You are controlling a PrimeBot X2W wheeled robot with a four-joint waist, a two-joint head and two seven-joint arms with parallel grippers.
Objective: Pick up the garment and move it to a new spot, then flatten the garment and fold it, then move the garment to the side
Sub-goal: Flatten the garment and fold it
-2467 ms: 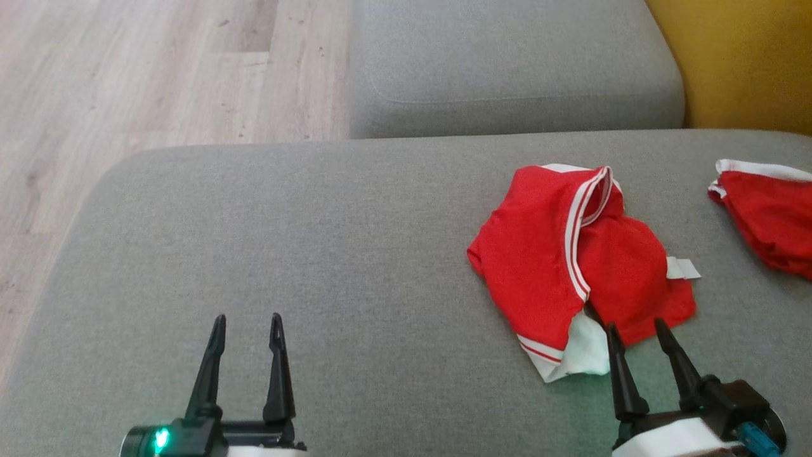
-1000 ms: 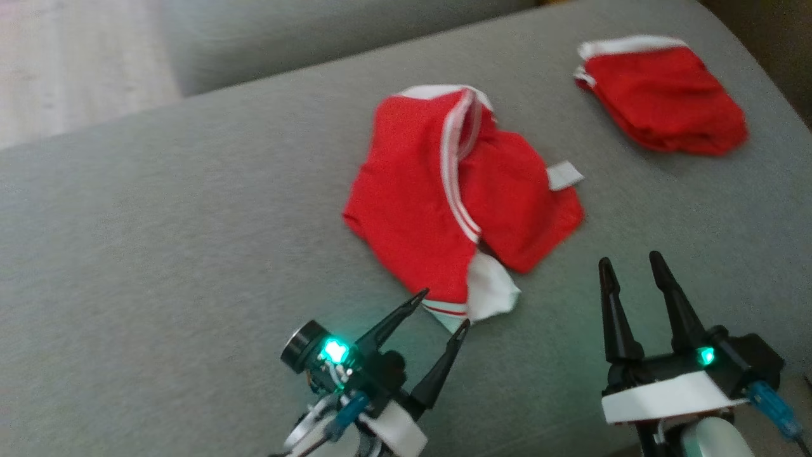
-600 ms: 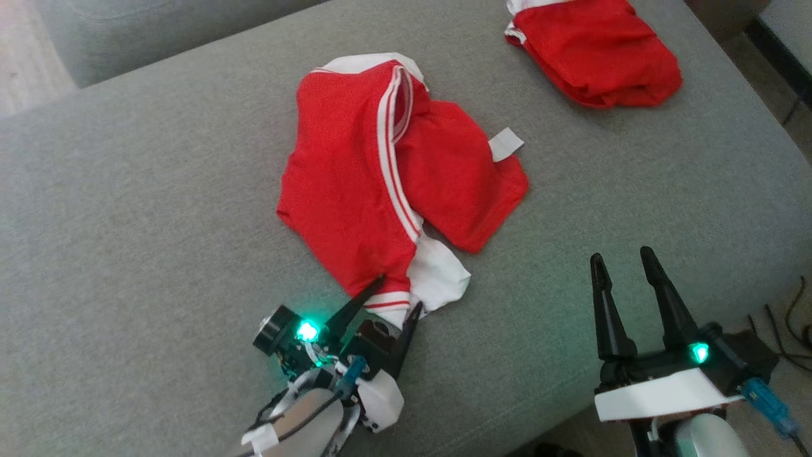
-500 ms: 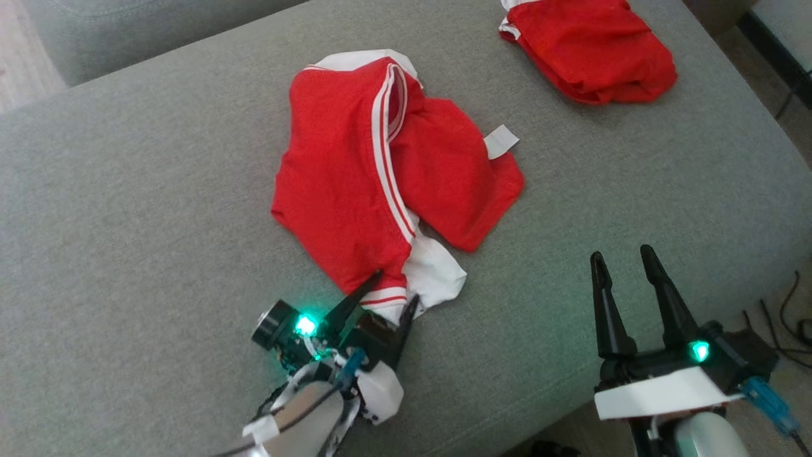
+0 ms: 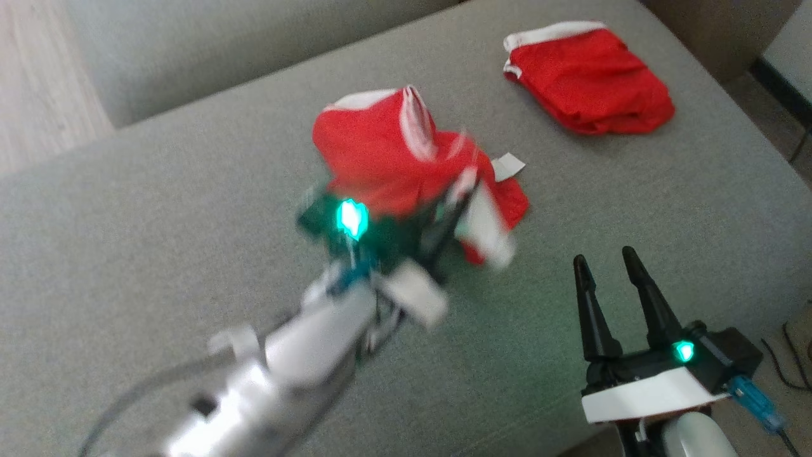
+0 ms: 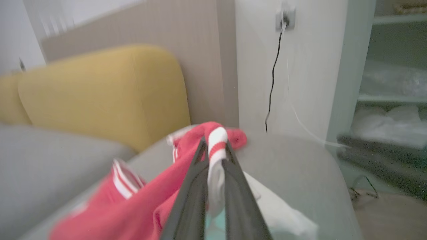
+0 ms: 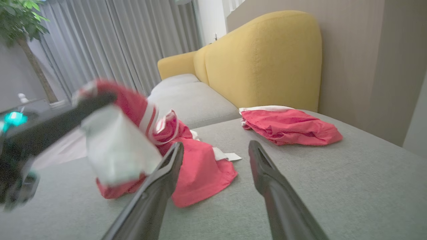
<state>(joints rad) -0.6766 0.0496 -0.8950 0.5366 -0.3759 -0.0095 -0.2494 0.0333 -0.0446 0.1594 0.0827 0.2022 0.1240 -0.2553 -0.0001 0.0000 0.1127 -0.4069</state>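
This looks like a home living room: a grey upholstered sofa (image 5: 158, 190) with mustard-yellow backrests (image 7: 267, 60), long grey curtains (image 7: 116, 43) and a potted plant (image 7: 20, 16) off at ten o'clock, pale wood flooring (image 5: 38, 82) beside the seat, a wall socket (image 6: 287, 16) with a trailing cable (image 6: 273, 73), and open shelves (image 6: 390, 96) at three o'clock.

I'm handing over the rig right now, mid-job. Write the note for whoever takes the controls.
Left gripper: shut on the garment at its white-hemmed end, holding that end up; the rest trails on the grey cushion.
Right gripper: open, empty, above the cushion's near right part.
Second red garment: lies apart, far right on the cushion.
Done: garment grasped, one end raised.
Left: carry it to a new spot, flatten, fold, move aside.
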